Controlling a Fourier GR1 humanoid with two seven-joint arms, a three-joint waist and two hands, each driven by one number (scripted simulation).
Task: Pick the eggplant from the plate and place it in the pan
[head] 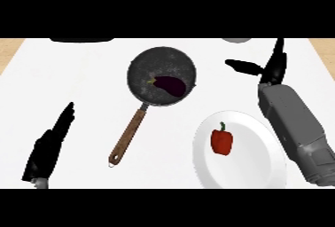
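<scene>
With the dark purple eggplant (170, 85) lying in the round black frying pan (141, 66), placement is appearing complete.
Right hand (271, 66) is hovering open, holding nothing; left hand (52, 142) is resting open.

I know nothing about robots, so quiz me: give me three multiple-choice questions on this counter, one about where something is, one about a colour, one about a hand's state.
1. Where does the eggplant lie?
A. on the plate
B. in the pan
C. on the bare counter

2. What colour is the pepper on the plate?
A. red
B. yellow
C. green

3. How is the right hand?
A. curled round the eggplant
B. pressed flat on the plate
C. open, holding nothing

Answers:
1. B: the dark purple eggplant sits inside the pan, toward its right rim.
2. A: the pepper is red with a green stem.
3. C: its fingers are straight, beyond the plate and right of the pan, with nothing in them.
</scene>
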